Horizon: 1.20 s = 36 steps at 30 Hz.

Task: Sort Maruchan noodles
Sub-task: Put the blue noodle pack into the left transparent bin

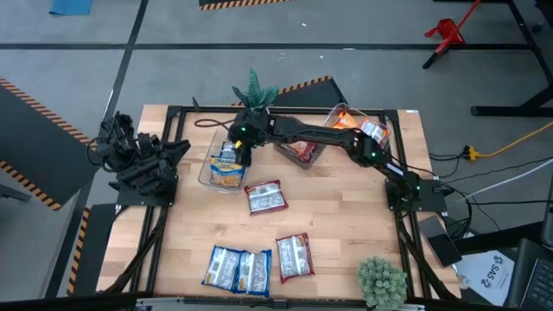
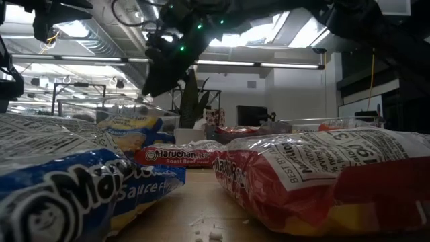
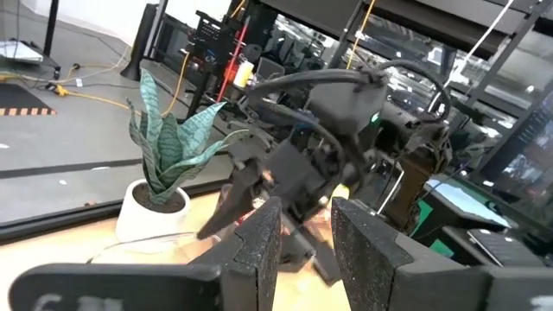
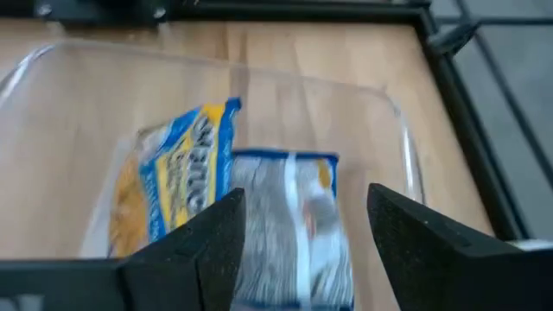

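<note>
Two blue-yellow Maruchan noodle packets lie in a clear bin (image 1: 206, 175) at the far left-centre of the table. One (image 4: 181, 177) is face up and one (image 4: 289, 216) shows its silver-white panel. My right gripper (image 4: 307, 203) hangs open just above them, slanting down, its fingers on either side of the silver-panel packet without holding it. In the high view it (image 1: 236, 149) is over the bin's far end. Loose on the table are two red packets (image 1: 265, 197) (image 1: 294, 257) and two blue ones (image 1: 238, 269). My left gripper (image 3: 307, 250) waits at the table's left edge, open by a narrow gap with nothing in it.
A clear bin with red packets (image 1: 302, 149) and another with orange packets (image 1: 357, 123) stand at the far right-centre. A potted plant (image 1: 255, 91) sits at the far edge and a second plant (image 1: 381, 281) at the near right corner. Bare wood lies between the bins and the loose packets.
</note>
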Available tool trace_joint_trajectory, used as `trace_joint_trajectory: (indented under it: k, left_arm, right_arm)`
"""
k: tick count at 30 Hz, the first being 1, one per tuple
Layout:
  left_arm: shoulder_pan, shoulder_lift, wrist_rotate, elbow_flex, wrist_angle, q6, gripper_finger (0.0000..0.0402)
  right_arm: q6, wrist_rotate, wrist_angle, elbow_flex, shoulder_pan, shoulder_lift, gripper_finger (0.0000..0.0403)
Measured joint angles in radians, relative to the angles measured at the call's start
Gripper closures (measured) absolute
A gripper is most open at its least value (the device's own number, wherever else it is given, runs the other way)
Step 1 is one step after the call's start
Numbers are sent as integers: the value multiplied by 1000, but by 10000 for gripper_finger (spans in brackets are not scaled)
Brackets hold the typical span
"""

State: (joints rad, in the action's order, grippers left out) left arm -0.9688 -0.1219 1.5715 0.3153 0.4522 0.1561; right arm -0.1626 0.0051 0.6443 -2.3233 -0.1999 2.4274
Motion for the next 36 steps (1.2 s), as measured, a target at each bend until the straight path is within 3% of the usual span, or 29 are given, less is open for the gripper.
trace_joint_trajectory:
  k: [4,9,17,21,31,36]
  left_arm:
    - [0,0,-1,0,-1,5,303]
    - [0,0,0,0,1,-13,303]
    - [0,0,0,0,-2,-16,303]
    - [0,0,0,0,-2,-16,303]
    - [-17,0,-12,0,15,-18,303]
    - [-94,-1,-129,0,6,-32,303]
  right_arm:
    - [1,37,-37,-1,13,53,206]
    - [8,7,-42,1,39,106,233]
    - [-47,-112,-31,0,64,108,240]
    - [-45,-67,-18,1,62,103,240]
    - [-80,72,45,-34,62,-107,240]
    - [-52,90,99,-30,62,-238,240]
